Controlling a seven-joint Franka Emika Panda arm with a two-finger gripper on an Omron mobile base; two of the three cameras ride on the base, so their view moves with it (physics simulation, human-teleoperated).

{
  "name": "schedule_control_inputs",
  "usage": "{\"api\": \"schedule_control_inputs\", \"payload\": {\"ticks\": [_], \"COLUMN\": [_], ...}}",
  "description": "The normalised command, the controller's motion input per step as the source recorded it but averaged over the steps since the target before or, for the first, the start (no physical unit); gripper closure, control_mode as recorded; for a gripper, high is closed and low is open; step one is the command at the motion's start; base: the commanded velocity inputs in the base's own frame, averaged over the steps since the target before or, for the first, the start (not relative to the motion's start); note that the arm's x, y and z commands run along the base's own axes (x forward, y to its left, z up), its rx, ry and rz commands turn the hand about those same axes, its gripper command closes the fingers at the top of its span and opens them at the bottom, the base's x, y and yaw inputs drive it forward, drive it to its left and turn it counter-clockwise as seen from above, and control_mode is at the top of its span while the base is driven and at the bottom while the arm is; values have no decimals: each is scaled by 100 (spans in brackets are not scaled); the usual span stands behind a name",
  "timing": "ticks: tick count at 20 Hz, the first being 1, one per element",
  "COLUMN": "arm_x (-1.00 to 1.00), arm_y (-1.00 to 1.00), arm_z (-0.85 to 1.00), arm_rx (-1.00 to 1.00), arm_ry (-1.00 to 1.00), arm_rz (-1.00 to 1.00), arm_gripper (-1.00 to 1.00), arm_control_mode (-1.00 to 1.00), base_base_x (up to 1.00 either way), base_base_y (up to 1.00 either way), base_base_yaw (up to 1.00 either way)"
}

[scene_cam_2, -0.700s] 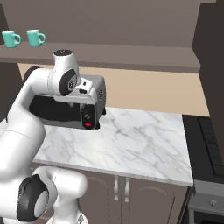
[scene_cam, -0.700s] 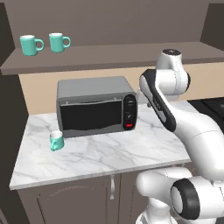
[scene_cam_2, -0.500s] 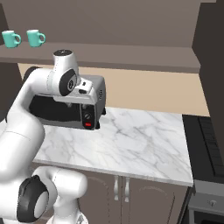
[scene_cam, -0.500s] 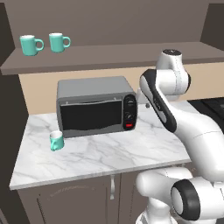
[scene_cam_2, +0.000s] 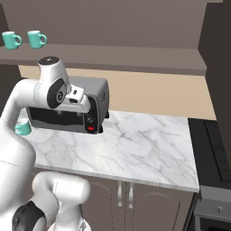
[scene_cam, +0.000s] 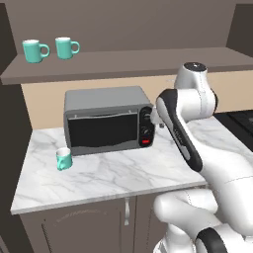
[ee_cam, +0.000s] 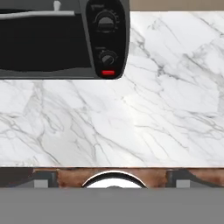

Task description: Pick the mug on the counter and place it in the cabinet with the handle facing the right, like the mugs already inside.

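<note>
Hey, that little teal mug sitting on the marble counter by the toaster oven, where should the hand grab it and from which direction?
Probably the rim, from above. The mug stands upright on the counter, open top up, so one finger could go inside and one outside the wall. The toaster oven sits close beside it, crowding a sideways approach from there. Its handle sticks out to the front left; avoid it.

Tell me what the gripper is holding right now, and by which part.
Nothing is held, as far as the views show. The mug stands alone on the counter, left of the toaster oven. The hand view looks down at bare marble and part of the toaster oven.
</note>
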Motion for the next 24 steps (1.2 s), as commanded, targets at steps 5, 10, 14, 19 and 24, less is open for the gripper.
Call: {"api": "schedule_control_inputs", "payload": {"ticks": [5,10,14,19,24], "arm_x": [-19,-6,-2,0,0], "arm_y": [42,47,49,43,43], "arm_z": [-14,-15,-12,-12,-19], "arm_rx": [0,-2,0,0,0], "arm_ry": [-13,-10,-6,-1,0], "arm_rz": [-7,-8,-5,-1,0], "arm_gripper": [-100,-100,-100,-100,-100], "arm_control_mode": [-100,-100,-100,-100,-100], "base_base_x": [0,0,0,0,0], "base_base_y": [0,0,0,0,0], "base_base_yaw": [0,0,0,0,0]}}
